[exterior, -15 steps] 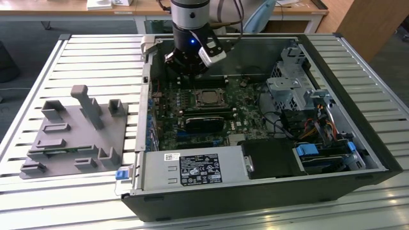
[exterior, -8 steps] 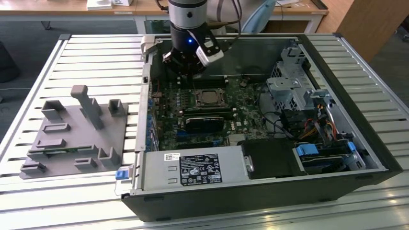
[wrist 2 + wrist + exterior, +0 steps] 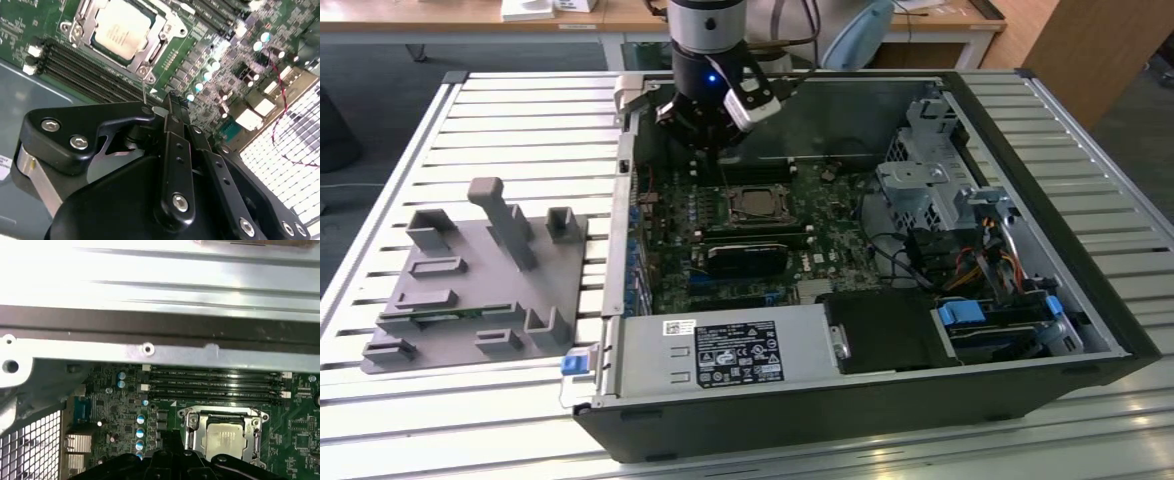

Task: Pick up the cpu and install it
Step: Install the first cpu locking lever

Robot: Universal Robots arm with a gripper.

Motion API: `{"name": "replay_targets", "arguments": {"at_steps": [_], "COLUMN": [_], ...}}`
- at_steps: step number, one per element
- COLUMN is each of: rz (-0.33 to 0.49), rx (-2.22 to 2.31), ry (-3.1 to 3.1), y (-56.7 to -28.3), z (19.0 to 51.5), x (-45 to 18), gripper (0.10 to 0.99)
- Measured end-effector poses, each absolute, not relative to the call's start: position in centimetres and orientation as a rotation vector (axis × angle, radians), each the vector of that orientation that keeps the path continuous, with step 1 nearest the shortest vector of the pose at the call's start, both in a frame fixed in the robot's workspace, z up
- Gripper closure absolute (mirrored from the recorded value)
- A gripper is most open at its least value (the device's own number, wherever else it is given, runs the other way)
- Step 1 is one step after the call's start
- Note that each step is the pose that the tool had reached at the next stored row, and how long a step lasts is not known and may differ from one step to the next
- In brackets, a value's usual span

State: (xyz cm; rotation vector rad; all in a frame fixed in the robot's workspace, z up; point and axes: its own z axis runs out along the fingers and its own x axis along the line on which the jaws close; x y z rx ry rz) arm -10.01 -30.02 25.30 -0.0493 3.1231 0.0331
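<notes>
The cpu [image 3: 120, 31] is seen seated in the motherboard socket [image 3: 82, 15] inside the open computer case [image 3: 1067, 300], while just beyond it the gripper [image 3: 172, 102] is held above with fingers [image 3: 175, 145] closed together, empty.

Black pincer [image 3: 172, 107], silver screws; arm [image 3: 706, 25] silver-grey, blue light.

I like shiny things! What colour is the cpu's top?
Silvery-grey cpu, seen best in the second wrist view.

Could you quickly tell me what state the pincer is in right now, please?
Pincer: shut, holding nothing, above the motherboard; the cpu already sits in its socket.
</notes>
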Motion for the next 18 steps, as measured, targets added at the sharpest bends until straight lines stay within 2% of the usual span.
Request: {"name": "replay_targets", "arguments": {"at_steps": [18], "rz": [0.033], "rx": [-0.049], "ry": [3.123], "y": [-28.96], "z": [25.23], "x": [-9.66], "gripper": [0.980]}}
